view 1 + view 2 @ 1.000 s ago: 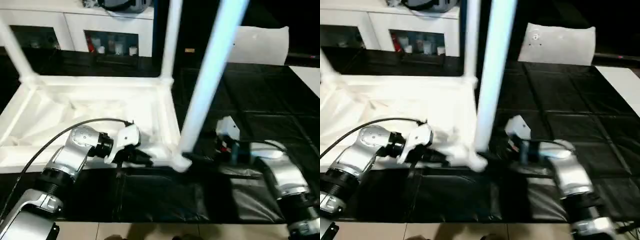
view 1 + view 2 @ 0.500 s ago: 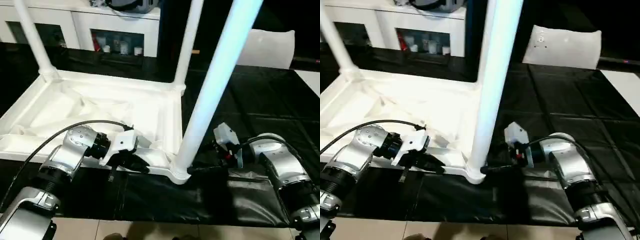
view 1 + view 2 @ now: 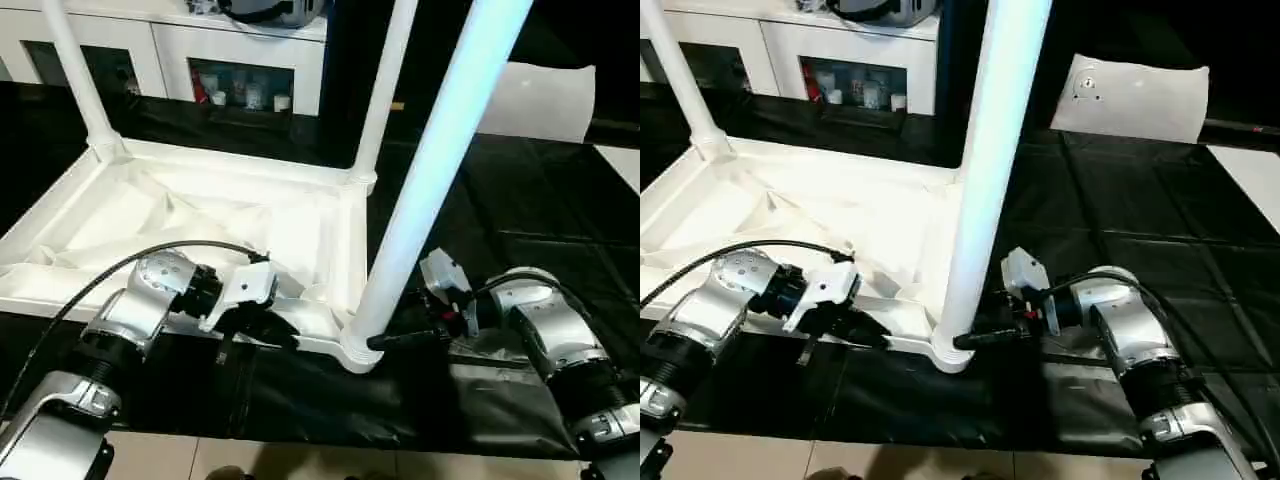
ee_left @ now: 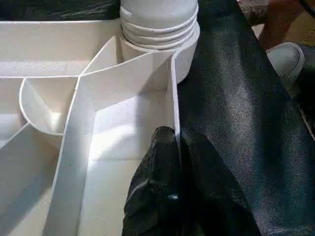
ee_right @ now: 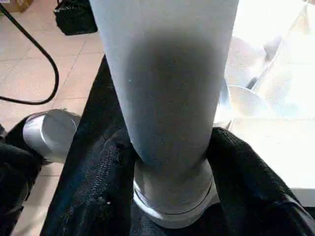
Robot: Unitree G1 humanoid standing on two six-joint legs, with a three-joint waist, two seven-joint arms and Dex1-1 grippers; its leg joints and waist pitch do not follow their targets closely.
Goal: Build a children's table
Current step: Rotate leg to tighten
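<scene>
The left gripper (image 3: 270,328) is pinching the near rim of the tabletop (image 3: 200,225), its 2 black fingers (image 4: 162,187) pressed together with the thin white wall between them, just short of the near right corner socket (image 3: 357,350). The right gripper (image 3: 985,338) is reaching in from the other side at the foot of the near leg (image 3: 430,170); in its wrist view the 2 fingers (image 5: 246,187) are closed on either side of the leg, touching it just above the ribbed collar where the leg is entering the socket.

The tabletop is lying upside down on a black mat (image 3: 520,220), its ribbed underside facing up. 3 legs are standing in corner sockets: the near one, a far right one (image 3: 385,90) and a far left one (image 3: 75,75).

All 3 legs are running out of the top edge of the head views, so their ends are cut off. The left end of the tabletop is also cut off, at the left edge. Behind the mat, a white cabinet (image 3: 245,55) is holding small items in a dark compartment, too small to make out. A white pillow-like slab (image 3: 1130,95) is lying at the far right.
</scene>
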